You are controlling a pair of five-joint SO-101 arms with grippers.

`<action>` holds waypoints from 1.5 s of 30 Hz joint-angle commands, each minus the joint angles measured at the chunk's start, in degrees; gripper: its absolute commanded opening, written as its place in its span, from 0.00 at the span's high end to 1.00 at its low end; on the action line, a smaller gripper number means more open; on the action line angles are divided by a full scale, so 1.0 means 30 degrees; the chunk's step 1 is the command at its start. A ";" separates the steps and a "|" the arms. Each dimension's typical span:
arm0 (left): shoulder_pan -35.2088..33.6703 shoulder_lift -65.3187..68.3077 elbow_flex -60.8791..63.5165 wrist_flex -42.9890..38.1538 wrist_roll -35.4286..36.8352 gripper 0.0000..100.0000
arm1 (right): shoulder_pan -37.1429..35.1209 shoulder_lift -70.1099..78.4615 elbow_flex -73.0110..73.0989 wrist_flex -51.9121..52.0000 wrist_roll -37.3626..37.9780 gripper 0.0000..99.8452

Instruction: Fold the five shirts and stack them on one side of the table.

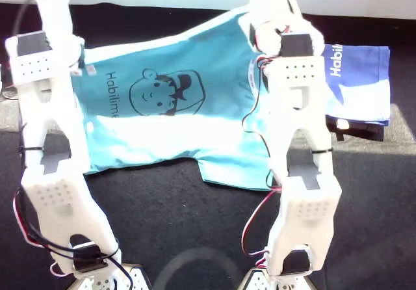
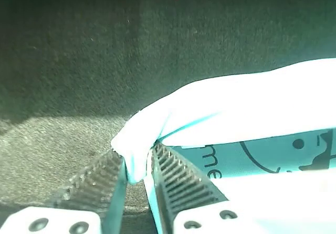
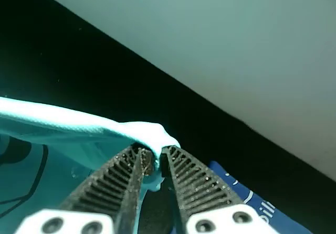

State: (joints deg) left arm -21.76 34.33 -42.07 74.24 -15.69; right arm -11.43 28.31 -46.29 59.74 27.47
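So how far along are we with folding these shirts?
Done: one dark blue shirt lies folded on top of a folded black one at the right side of the table. In hand: the turquoise shirt lies mostly spread out, with the left claw and right claw each shut on its far edge. Left: fold it, stack it on the blue one, then the remaining shirts.

L gripper [image 2: 139,158] clamped on the edge of the turquoise shirt [image 2: 252,103].
Ribbed jaws pressed together w/ a bunched fold of fabric between them, cloth poking out past the tips. From the grip the shirt runs off as a folded-over layer. Beneath it is another layer w/ dark print [image 2: 294,150]: some letters & part of a line drawing. Dark table [image 2: 105,50] behind, w/ a paler lit patch next to the jaws.
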 commanded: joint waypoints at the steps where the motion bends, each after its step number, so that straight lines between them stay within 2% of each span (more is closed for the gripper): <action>1: 0.0249 0.0542 -0.0835 0.0440 -0.0029 0.99 | -0.0103 0.1070 -0.0073 0.1216 0.0117 0.99; 7: 0.0278 0.1509 -0.0835 0.1846 -0.0029 0.99 | -0.0103 0.3707 -0.0220 0.2799 0.0117 0.99; 12: 0.0278 0.1685 -0.0835 0.3810 -0.0029 0.99 | -0.0103 0.3971 -0.0308 0.4440 0.0117 0.99; 19: 0.0278 0.1744 -0.0718 0.7150 -0.1641 0.99 | -0.0015 0.4029 -0.3121 1.0212 0.0117 0.99; 24: 0.0249 0.1509 -0.0835 0.8821 -0.1641 0.99 | -0.0044 0.4029 -0.6168 1.3788 0.0088 0.99; 28: -0.0396 0.0982 -0.0015 0.8938 -0.1641 0.99 | 0.0601 0.3619 -0.7048 1.3817 -0.2696 0.99; 30: -0.0601 0.0132 0.1128 0.8938 -0.1758 0.99 | 0.0718 0.3092 -0.6256 1.3817 -0.3516 0.99; 33: -0.0542 -0.1538 0.3795 0.8908 -0.2901 0.99 | 0.0630 0.1685 -0.3590 1.3817 -0.3575 0.99; 37: -0.0308 -0.3297 0.6432 0.8879 -0.3048 0.99 | 0.0454 -0.1509 0.0718 1.3729 -0.3487 0.99; 45: -0.0366 -0.3883 0.8894 0.8322 -0.3018 0.99 | 0.0513 -0.8366 1.0212 1.1941 -0.3487 0.99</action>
State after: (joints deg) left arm -22.55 26.24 -16.13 99.30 -24.48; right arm -10.20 12.04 -25.63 98.42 17.45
